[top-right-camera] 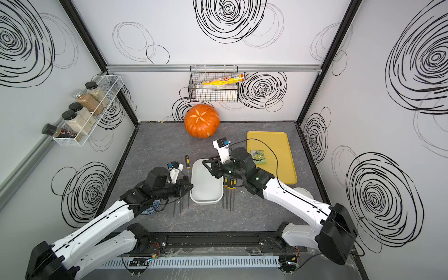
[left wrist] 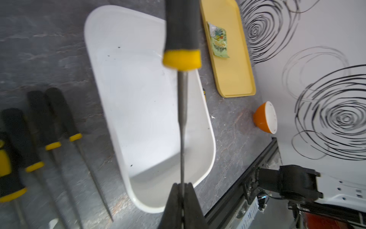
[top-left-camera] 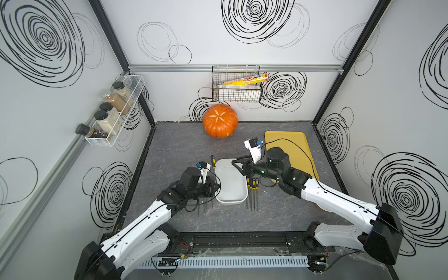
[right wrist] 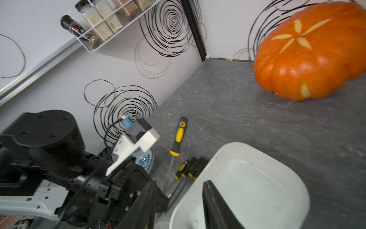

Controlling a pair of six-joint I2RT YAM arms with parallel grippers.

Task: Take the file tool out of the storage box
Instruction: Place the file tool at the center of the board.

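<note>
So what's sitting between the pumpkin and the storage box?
Nothing. It is bare grey tabletop from the pumpkin to the storage box. This is clearest in the right wrist view, and both top views show the same.

Just white shells on the left arm (top-left-camera: 155, 214) and right arm (top-left-camera: 339, 201), chunky black joints, thin black cables (top-left-camera: 283, 139) looped along both, green lights (top-left-camera: 269, 160) on the right, blue-plugged white camera mounts (top-left-camera: 253, 148), black wedge fingers (left wrist: 172, 208).
</note>
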